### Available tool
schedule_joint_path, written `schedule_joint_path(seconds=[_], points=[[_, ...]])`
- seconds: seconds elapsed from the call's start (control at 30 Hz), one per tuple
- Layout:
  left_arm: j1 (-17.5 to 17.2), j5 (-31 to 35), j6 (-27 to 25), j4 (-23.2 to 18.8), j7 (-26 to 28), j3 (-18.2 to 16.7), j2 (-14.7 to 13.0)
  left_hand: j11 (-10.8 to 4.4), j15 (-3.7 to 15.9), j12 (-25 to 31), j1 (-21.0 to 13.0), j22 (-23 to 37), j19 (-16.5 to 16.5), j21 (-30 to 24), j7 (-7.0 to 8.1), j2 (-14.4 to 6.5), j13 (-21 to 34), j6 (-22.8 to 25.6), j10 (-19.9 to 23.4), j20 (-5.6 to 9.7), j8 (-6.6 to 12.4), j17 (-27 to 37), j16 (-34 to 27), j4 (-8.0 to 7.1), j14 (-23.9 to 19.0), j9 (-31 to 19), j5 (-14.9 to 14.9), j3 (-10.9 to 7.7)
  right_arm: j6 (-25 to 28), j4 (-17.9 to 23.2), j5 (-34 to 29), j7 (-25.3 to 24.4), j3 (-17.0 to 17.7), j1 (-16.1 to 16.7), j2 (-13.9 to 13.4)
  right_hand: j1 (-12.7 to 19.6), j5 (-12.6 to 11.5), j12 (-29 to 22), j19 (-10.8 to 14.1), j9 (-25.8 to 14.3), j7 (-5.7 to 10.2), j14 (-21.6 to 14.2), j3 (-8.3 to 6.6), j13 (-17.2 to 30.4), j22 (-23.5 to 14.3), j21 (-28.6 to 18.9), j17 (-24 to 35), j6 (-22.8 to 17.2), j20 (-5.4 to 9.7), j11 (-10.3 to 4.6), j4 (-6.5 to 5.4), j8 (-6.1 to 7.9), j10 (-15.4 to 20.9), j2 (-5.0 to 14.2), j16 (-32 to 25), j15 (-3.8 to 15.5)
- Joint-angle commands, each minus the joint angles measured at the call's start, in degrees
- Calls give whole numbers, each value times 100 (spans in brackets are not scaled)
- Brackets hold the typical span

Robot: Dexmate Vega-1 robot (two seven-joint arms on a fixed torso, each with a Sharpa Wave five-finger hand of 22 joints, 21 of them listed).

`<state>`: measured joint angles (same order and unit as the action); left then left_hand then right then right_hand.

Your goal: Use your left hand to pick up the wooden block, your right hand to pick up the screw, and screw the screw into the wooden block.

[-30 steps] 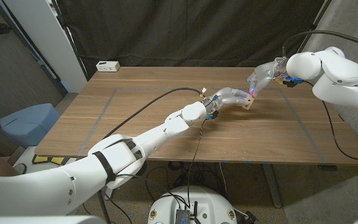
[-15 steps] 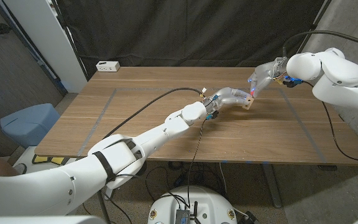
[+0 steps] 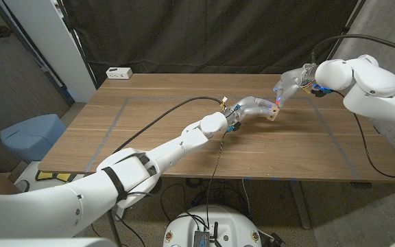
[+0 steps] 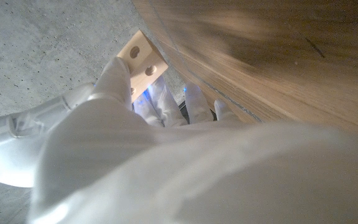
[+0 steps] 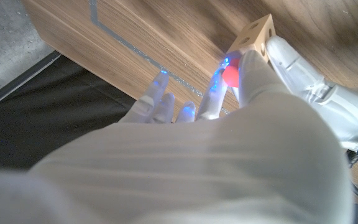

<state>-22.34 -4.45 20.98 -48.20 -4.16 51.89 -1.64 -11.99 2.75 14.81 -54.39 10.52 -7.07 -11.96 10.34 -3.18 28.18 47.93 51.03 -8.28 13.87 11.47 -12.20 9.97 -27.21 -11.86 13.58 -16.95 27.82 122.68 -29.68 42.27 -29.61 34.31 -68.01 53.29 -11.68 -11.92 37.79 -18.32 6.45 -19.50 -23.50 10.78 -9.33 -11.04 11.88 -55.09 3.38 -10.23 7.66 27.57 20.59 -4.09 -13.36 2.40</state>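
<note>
Head view: left hand (image 3: 252,106) holds wooden block (image 3: 273,111) above the surface (image 3: 149,137), right of centre. Right hand (image 3: 288,85) meets the block from the far side.

Left wrist view: fingers (image 4: 118,73) wrap the two-holed block.

Right wrist view: right hand's fingertips (image 5: 219,102) press the red-headed screw (image 5: 230,74) against the block.

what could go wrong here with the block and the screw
The left hand holds the wooden block only at one end, so a push from the right hand might twist it loose. Only the screw's red head shows between the fingers, so it may be misaligned with the holes.
</note>
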Motion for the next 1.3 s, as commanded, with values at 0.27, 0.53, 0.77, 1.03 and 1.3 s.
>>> schedule_joint_path(seconds=[0.27, 0.53, 0.77, 1.03, 1.3], points=[[-30, -14, -67, -88, -26, -9, -37, -23, 253, 50, 44, 12, 28, 4, -151, -143, 519, 522, 42, -17, 31, 16, 15, -123, -39, -32, 35, -159, 84, -66, 67, -95, -54, -6, 58, -196, 30, -29, 88, 70, -98, -128, 32, 7, -21, -18, 17, -265, 265, 68, -101, 24, 165, 84, -41, 655], [-9, -17, -47, -33, -40, -4, -19, -23, 251, 52, 44, 12, 28, 4, -155, -140, 521, 533, 43, -16, 35, 16, 16, -123, -37, -32, 35, -159, 163, -73, 111, -130, -62, 5, 51, -307, 41, -14, 111, 135, -123, -169, 58, 5, -22, -12, 12, -392, 249, 121, -129, 34, 223, 93, -38, 637], [-10, -22, -56, -41, -62, 1, -21, -22, 243, 52, 45, 12, 31, 5, -148, -139, 522, 527, 42, -18, 32, 15, 17, -123, -37, -32, 36, -160, 229, -51, 169, -209, -48, 49, 26, -344, 41, -31, 147, 180, -182, -233, 61, 3, -22, -16, 4, -473, 234, 167, -127, 37, 329, 101, -48, 628], [-38, -4, -105, -136, -41, 5, -58, -21, 235, 52, 44, 12, 28, 3, -151, -153, 523, 517, 40, -27, 27, 16, 18, -127, -35, -32, 39, -169, 317, -27, 162, -227, -91, 39, 33, -480, 52, -45, 190, 283, -249, -332, 100, -1, -23, -12, 11, -715, 240, 168, -172, 58, 510, 178, -79, 643], [-44, 15, -117, -182, -27, 9, -77, -19, 240, 51, 31, 12, 27, 3, -149, -146, 522, 523, 37, -19, 30, 14, 18, -117, -39, -33, 42, -173, 384, -2, 132, -263, -125, 31, 37, -670, 69, -57, 255, 397, -335, -453, 172, -6, -25, -18, 8, -992, 230, 186, -232, 73, 701, 227, -112, 659]])
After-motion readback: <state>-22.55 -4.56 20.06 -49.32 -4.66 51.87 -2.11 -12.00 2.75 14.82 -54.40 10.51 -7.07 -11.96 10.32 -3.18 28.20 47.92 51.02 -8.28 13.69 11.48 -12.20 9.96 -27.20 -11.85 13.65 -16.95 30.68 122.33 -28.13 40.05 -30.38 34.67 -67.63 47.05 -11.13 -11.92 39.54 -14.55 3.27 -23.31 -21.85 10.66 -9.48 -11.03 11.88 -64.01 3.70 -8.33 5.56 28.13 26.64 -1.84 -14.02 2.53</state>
